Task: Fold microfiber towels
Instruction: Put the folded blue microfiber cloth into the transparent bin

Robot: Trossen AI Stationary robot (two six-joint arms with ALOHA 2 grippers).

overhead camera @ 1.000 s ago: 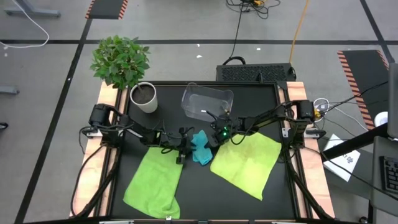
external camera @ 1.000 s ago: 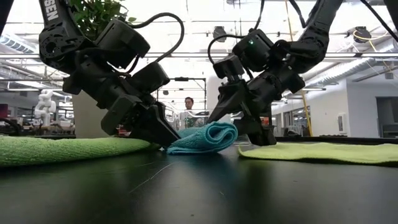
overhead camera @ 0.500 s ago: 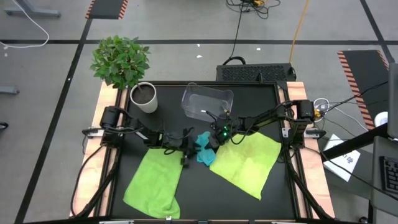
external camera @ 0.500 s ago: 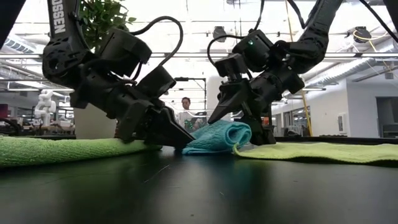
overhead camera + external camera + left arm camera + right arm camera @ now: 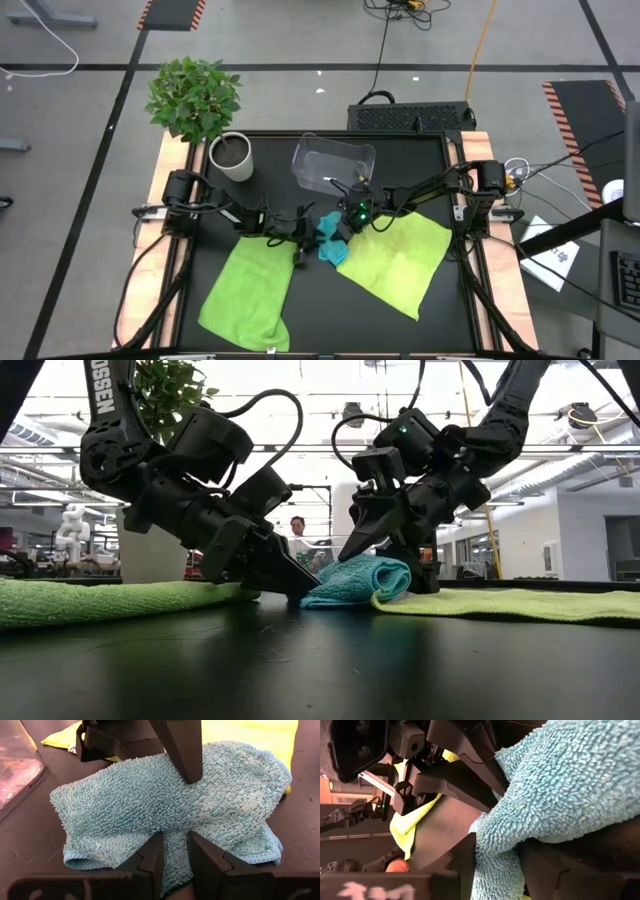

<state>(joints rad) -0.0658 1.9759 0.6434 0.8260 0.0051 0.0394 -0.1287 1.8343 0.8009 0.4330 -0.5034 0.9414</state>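
turquoise towel [image 5: 329,247]: bunched between both grippers | left gripper [image 5: 172,854]: pinching its near edge | right gripper [image 5: 372,556]: clamped on its opposite fold

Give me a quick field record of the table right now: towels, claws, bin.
blue towel: bunched at table centre, between both claws
left claw: shut on blue towel's edge
right claw: shut on blue towel's opposite edge
left green towel: flat, unfolded
right green towel: flat, unfolded
bin: behind blue towel, contents unclear
plant pot: back left
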